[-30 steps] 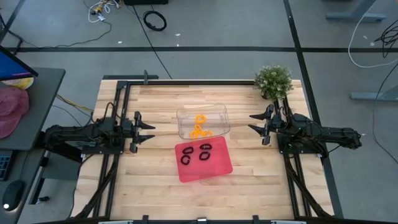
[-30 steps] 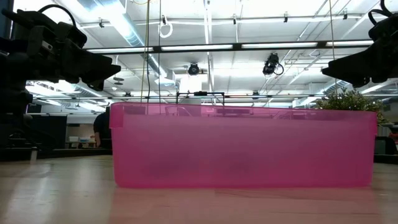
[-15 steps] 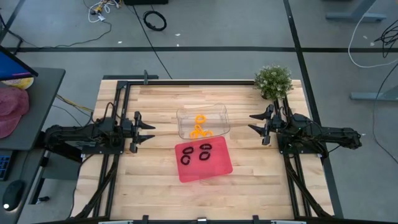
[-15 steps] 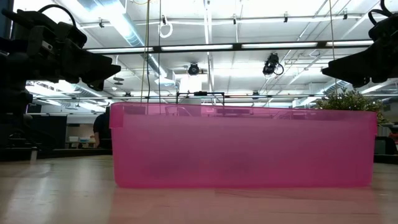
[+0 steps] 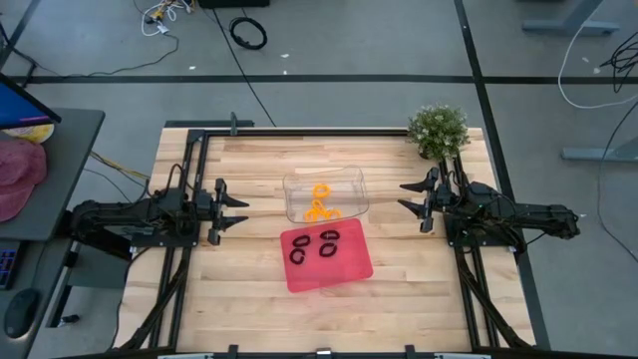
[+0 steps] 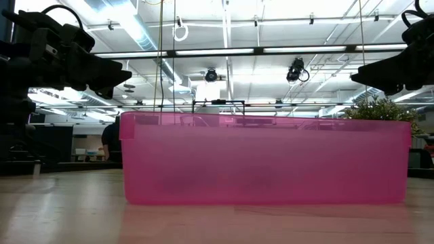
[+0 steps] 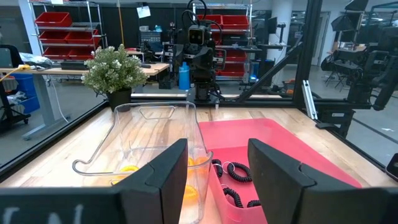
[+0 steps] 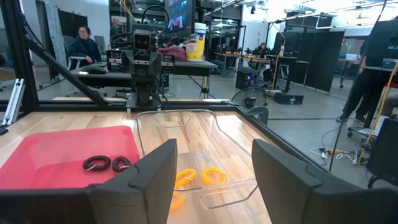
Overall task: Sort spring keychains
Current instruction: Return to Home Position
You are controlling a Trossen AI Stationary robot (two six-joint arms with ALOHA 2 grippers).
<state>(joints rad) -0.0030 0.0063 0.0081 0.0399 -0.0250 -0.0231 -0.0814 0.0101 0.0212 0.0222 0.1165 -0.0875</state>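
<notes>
Four black spring keychains (image 5: 317,246) lie in the red tray (image 5: 334,277). The orange spring keychains (image 5: 320,204), overlapping and hard to count, sit in the clear bin (image 5: 325,178) beside it. The left hand (image 5: 239,211) and right hand (image 5: 404,197) hang empty at opposite sides of the counter (image 5: 399,299), fingers apart.

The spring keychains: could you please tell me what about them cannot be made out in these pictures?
- Low view: the wall of the red tray hides its contents.
- High view: the orange keychains overlap in the transparent bin and are too small to count.
- Left wrist view: the left gripper covers parts of the orange keychains and the black keychains.
</notes>
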